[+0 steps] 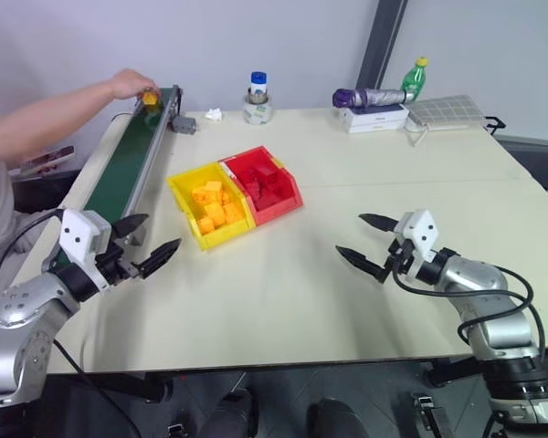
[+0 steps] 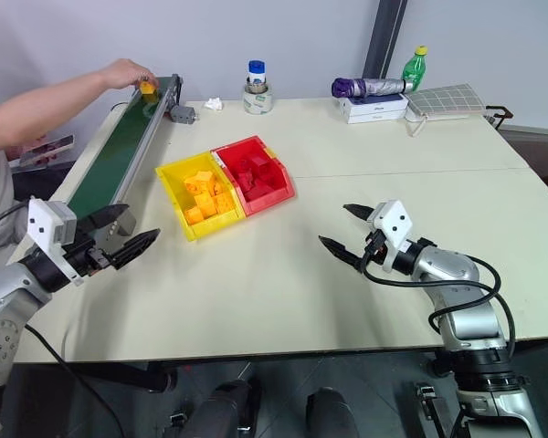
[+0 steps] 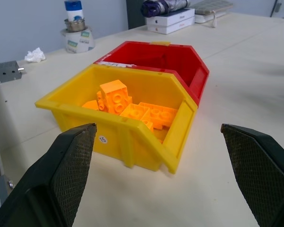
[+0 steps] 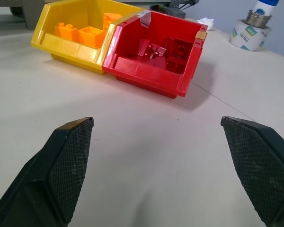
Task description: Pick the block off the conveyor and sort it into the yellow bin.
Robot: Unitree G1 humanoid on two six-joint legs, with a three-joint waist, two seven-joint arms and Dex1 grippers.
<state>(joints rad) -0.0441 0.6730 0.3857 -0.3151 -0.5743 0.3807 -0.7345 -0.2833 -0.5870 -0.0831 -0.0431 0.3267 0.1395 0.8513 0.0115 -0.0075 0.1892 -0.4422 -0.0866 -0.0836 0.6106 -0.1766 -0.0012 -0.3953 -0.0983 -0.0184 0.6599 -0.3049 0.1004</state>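
At the far end of the conveyor [image 1: 128, 164], well beyond the left gripper's [image 1: 146, 246] jaws, a person's hand [image 1: 128, 84] rests on a yellow-orange block [image 1: 150, 97], seemingly setting it on the belt to ride down. That would explain why the left gripper hangs empty with its jaws spread wide beside the near end of the belt: it looks parked where the block should arrive, ready to close once the block comes within reach. For now the block is far ahead of the fingertips and nothing lies between them.

Just ahead of those jaws and slightly to their right sits the yellow bin [image 3: 132, 142], its side wall turned toward the gripper, so a picked block would need only a short carry. Several orange blocks [image 3: 132, 106] already lie inside. Joined to its far side is the red bin [image 4: 151, 71], holding red blocks [image 4: 163, 49].

Further right, the right gripper [image 1: 367, 243] hovers over bare table [image 1: 347, 164], jaws also wide and empty, the two bins ahead of its fingertips and well apart from them. It appears to be idling clear of the work, since the conveyor lies on the other arm's side.

Along the table's far edge stand a bottle [image 1: 258, 88] on a tape roll, a folded umbrella [image 1: 370, 97] on a box, and a green bottle [image 1: 415, 79], all remote from either pair of jaws.
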